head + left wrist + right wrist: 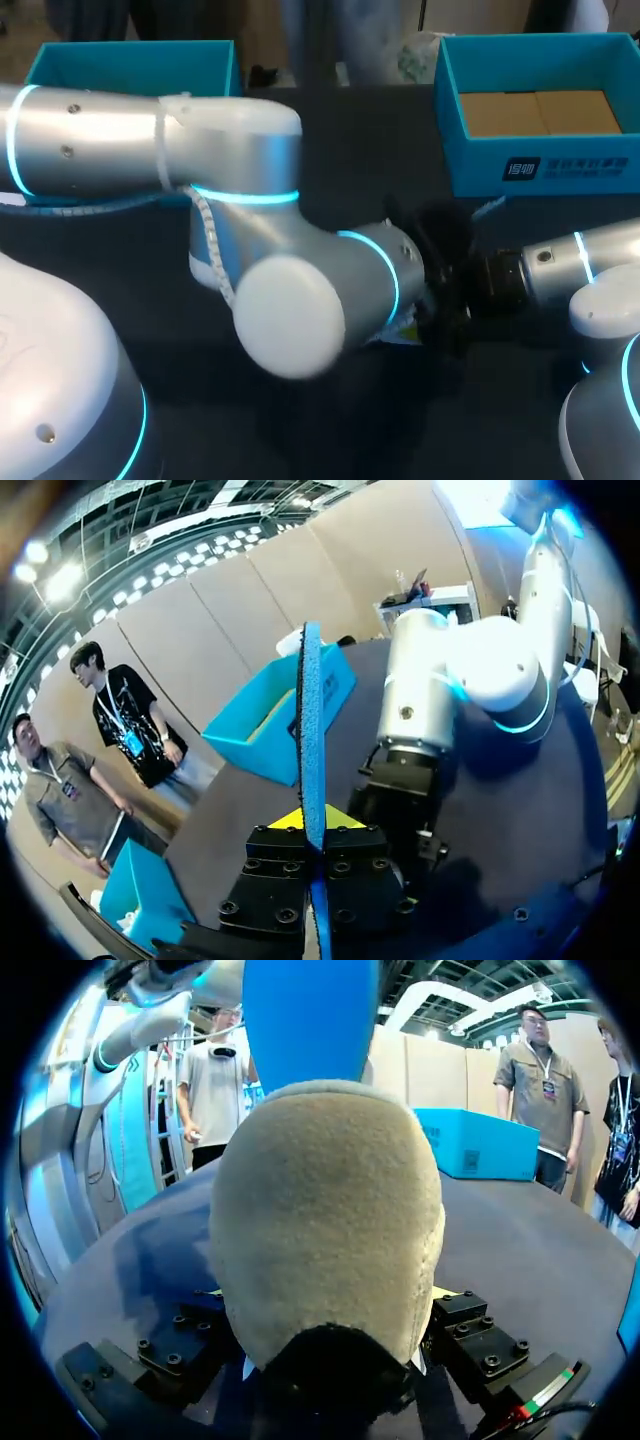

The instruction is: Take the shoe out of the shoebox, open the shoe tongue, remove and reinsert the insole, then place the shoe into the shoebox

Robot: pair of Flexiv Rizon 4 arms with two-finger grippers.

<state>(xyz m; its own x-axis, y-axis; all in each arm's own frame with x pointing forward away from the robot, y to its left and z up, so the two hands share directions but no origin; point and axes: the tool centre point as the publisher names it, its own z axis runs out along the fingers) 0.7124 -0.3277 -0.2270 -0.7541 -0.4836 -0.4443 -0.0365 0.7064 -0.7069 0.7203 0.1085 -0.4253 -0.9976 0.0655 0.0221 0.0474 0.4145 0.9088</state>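
Dark table, left wrist view shows clamped insole, right the shoe

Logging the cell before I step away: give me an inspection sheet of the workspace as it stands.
Surface: dark table, both arms over its middle.
Job's things: beige shoe in the right gripper; blue insole edge-on in the left gripper; open shoebox at the far right, cardboard inside; second blue box at the far left.
Clutter: nothing seen.
Grippers: left gripper shut on the insole; right gripper shut on the shoe.
Cables: white cable runs along the left arm.
Surroundings: people standing around the table.
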